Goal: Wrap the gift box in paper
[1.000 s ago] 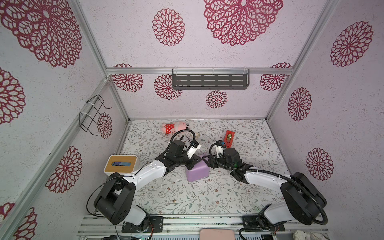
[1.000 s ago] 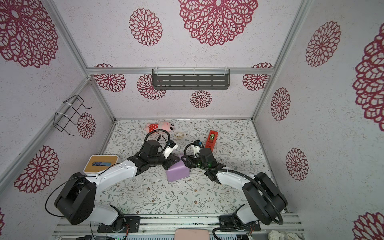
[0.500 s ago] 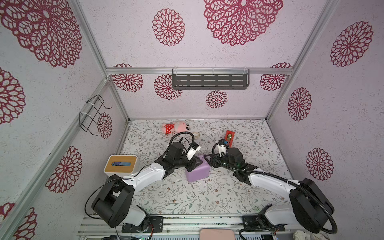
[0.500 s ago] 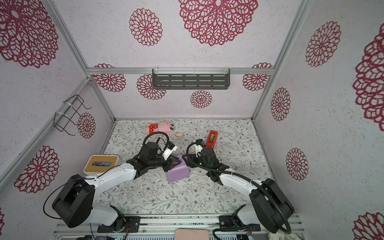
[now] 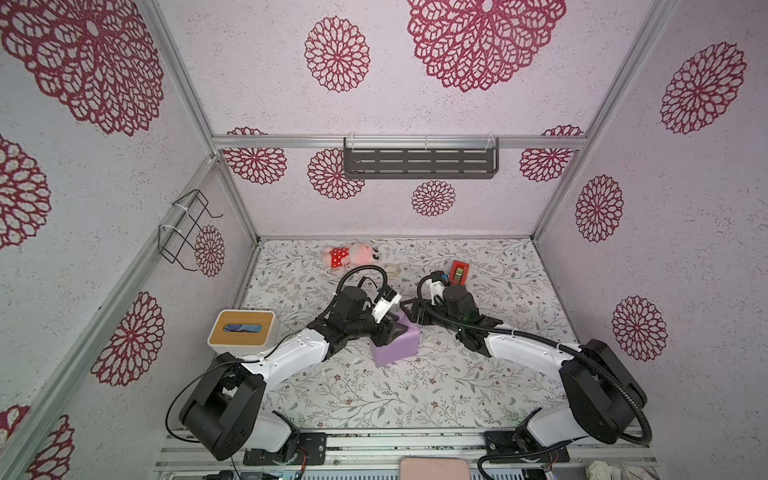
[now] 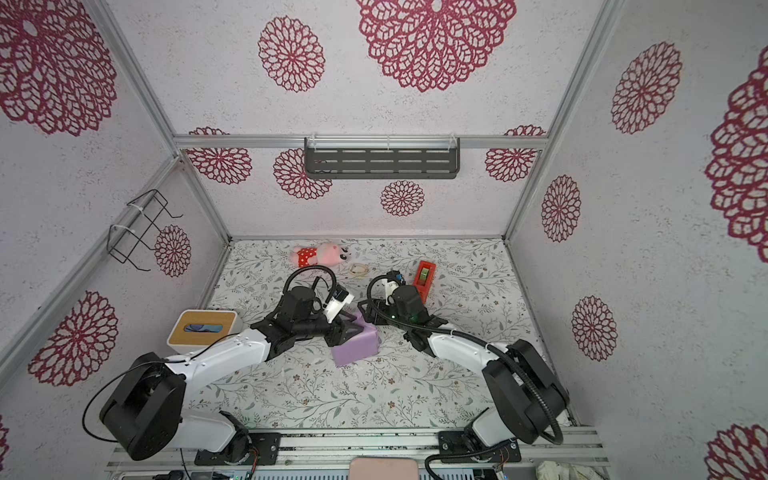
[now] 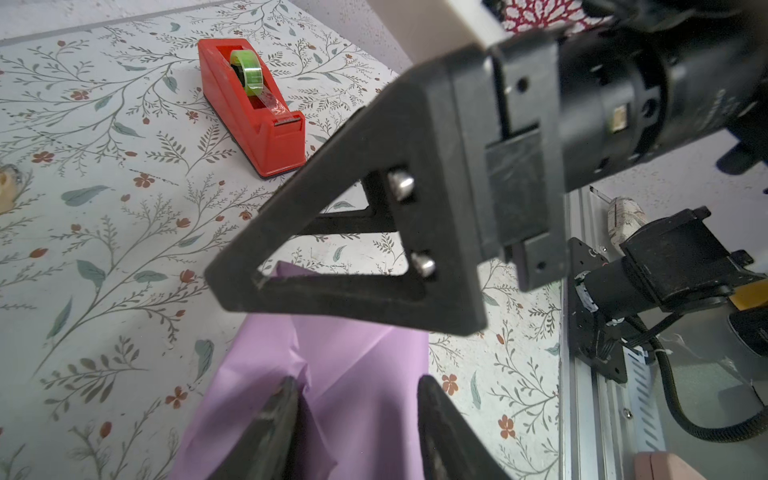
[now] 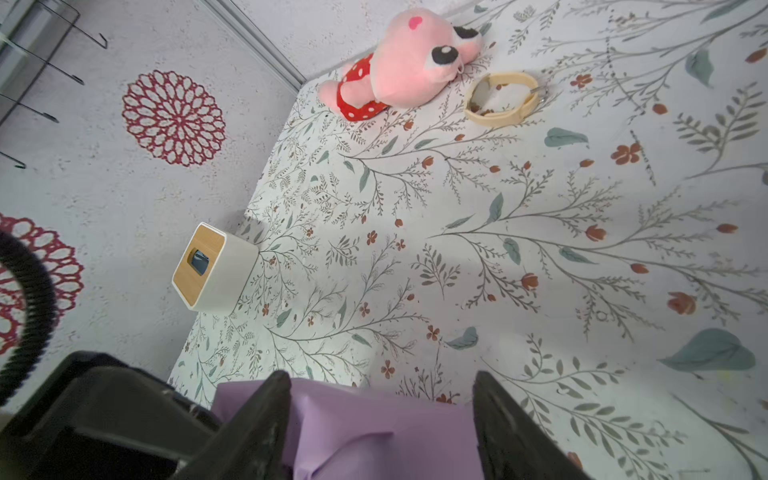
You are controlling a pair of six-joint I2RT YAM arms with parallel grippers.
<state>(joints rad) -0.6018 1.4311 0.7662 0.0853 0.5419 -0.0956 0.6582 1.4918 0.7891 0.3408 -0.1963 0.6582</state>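
Centre of the floral table: the paper, lilac face outward, is folded into a box-shaped parcel. The gift box lies hidden beneath it, and none of its own surface shows. The parcel sits between the two arms in both top views, near mid-table. The left gripper reaches onto the parcel's top from the left. In the left wrist view its fingers stand moderately apart, with a raised crease of the paper between them and just beside one finger; whether they touch cannot be told. The right gripper hangs at the parcel's far right corner. In the right wrist view its fingers are spread wide and clasp nothing, with the paper lying below the gap. Well apart from the parcel are a red tape dispenser and a plush toy at the back, with a pale ring beside the toy. A white tissue box stands at the left wall.
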